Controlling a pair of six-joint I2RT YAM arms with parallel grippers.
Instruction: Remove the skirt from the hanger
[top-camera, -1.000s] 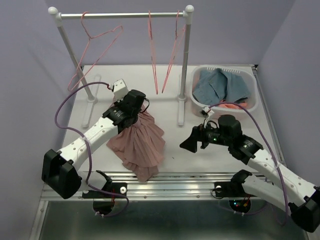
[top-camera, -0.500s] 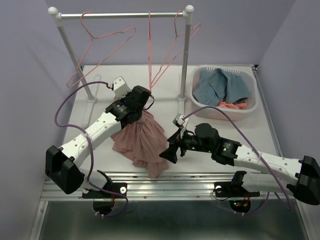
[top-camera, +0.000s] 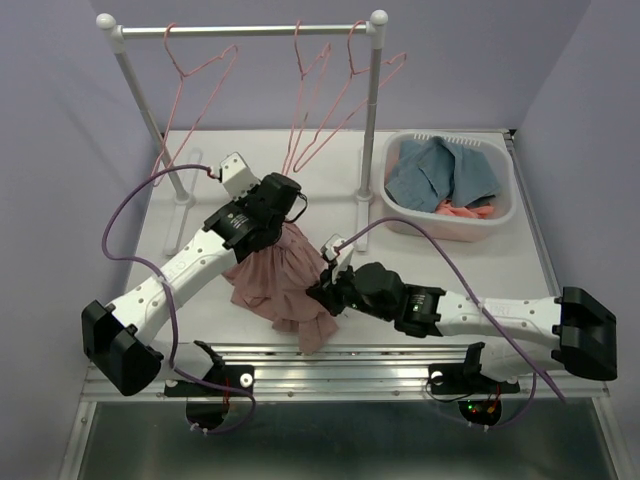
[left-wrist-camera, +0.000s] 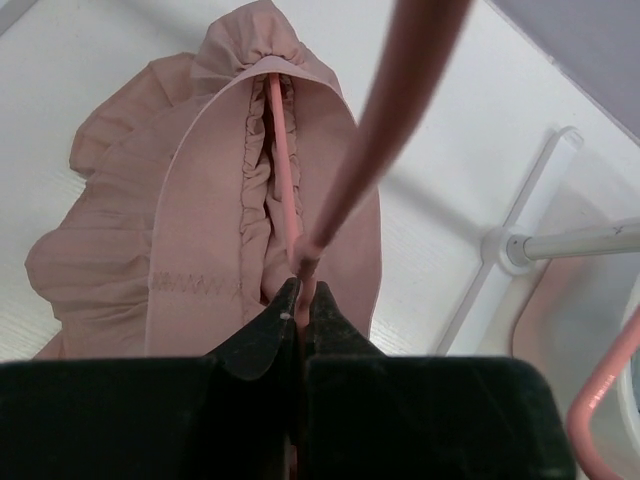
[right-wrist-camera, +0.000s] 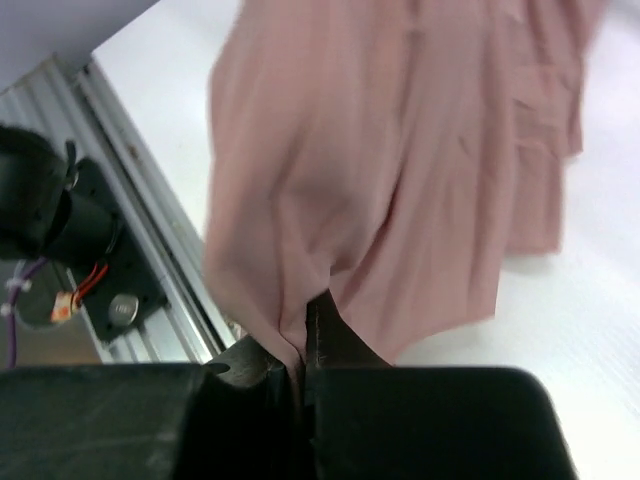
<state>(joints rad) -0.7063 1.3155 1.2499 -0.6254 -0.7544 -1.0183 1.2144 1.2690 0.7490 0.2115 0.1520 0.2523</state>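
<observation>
A dusty-pink pleated skirt (top-camera: 280, 285) hangs from a pink wire hanger (left-wrist-camera: 283, 160) over the table's near left. My left gripper (top-camera: 285, 205) is shut on the hanger's neck above the waistband; in the left wrist view its fingertips (left-wrist-camera: 301, 292) pinch the wire, and the skirt (left-wrist-camera: 190, 240) spreads below. My right gripper (top-camera: 322, 295) has reached in from the right and is shut on the lower right edge of the skirt. In the right wrist view a fold of the skirt (right-wrist-camera: 380, 180) is pinched between that gripper's (right-wrist-camera: 305, 320) jaws.
A white clothes rail (top-camera: 240, 30) stands at the back with several empty pink hangers (top-camera: 310, 100), its right post (top-camera: 368, 130) close behind the skirt. A white basket (top-camera: 500, 215) holds blue clothes (top-camera: 440, 170) at the back right. An aluminium frame (top-camera: 330, 360) runs along the near edge.
My right arm swung left from mid-table to the skirt's lower edge and its open jaws shut on the fabric. The empty hangers on the rail have swung. The left gripper stayed shut.
</observation>
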